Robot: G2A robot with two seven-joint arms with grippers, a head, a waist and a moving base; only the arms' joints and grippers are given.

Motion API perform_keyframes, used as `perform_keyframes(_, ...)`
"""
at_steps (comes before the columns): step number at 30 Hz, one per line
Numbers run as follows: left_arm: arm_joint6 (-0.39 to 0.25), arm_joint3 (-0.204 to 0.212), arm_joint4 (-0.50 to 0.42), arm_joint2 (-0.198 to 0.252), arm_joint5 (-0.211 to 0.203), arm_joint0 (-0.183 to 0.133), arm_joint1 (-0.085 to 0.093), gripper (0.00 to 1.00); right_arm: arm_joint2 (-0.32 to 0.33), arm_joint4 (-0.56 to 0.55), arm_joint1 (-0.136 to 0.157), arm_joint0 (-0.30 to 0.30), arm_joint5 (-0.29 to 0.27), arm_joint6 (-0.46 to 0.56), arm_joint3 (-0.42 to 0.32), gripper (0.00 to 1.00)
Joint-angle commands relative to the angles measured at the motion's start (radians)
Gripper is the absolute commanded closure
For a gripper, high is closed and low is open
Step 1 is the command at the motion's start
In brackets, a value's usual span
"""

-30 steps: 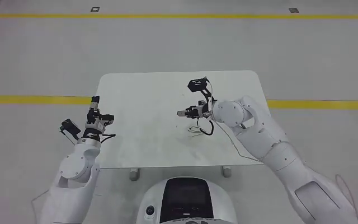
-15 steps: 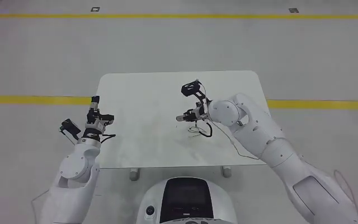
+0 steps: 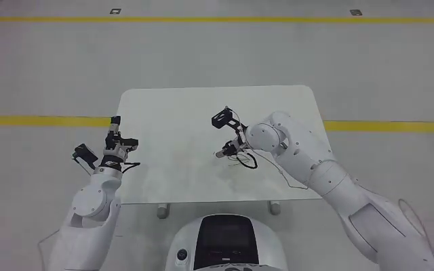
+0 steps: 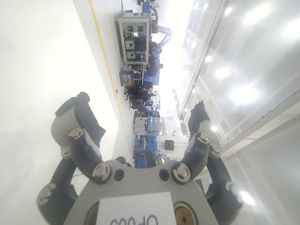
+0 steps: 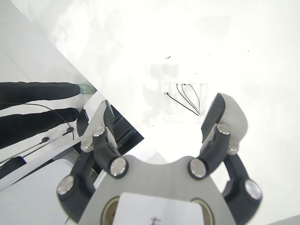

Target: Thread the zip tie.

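Note:
Several thin black zip ties (image 5: 187,100) lie loose on a small clear sheet (image 5: 172,115) on the white table (image 3: 169,115). From above the zip ties (image 3: 235,160) appear as faint lines near the table's middle front. My right gripper (image 5: 161,111) hangs just above the table, tilted down, its fingers wide open and empty, with the ties slightly ahead of its fingertips. My right gripper (image 3: 221,152) sits just left of the ties in the top view. At the table's left edge my left gripper (image 3: 115,125) points level, toward the far side; the left gripper (image 4: 140,111) is open and holds nothing.
A black cable (image 3: 252,161) loops from the right wrist down beside the ties. The table's near edge (image 5: 77,76) and corners are well away from the right gripper. The left and far parts of the tabletop are bare.
My right gripper has swung toward the table's front edge and tilted down closer to the zip ties. The left arm has not moved.

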Motion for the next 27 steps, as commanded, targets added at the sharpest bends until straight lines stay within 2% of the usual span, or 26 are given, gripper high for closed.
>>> perform_keyframes(1, 0.0, 0.0, 0.0, 0.0, 0.0, 0.0, 0.0, 0.0, -0.006, -0.013, 0.0, 0.0, -0.008, 0.003, -0.001, 0.0)
perform_keyframes(6, 0.0, 0.0, 0.0, 0.0, 0.0, 0.0, 0.0, 0.0, -0.057, -0.047, -0.016, 0.019, -0.073, 0.04, 0.028, 0.0)
perform_keyframes(15, 0.0, 0.0, 0.0, 0.0, 0.0, 0.0, 0.0, 0.0, -0.057, -0.047, -0.016, 0.019, -0.073, 0.04, 0.028, 0.0)
perform_keyframes(18, 0.0, 0.0, 0.0, 0.0, 0.0, 0.0, 0.0, 0.0, -0.084, -0.102, -0.019, 0.011, -0.081, 0.032, 0.042, 0.0)
perform_keyframes(23, 0.0, 0.0, 0.0, 0.0, 0.0, 0.0, 0.0, 0.0, -0.12, -0.113, -0.041, 0.024, -0.114, 0.025, 0.091, 0.0)
perform_keyframes(27, 0.0, 0.0, 0.0, 0.0, 0.0, 0.0, 0.0, 0.0, -0.12, -0.113, -0.041, 0.024, -0.114, 0.025, 0.091, 0.0)
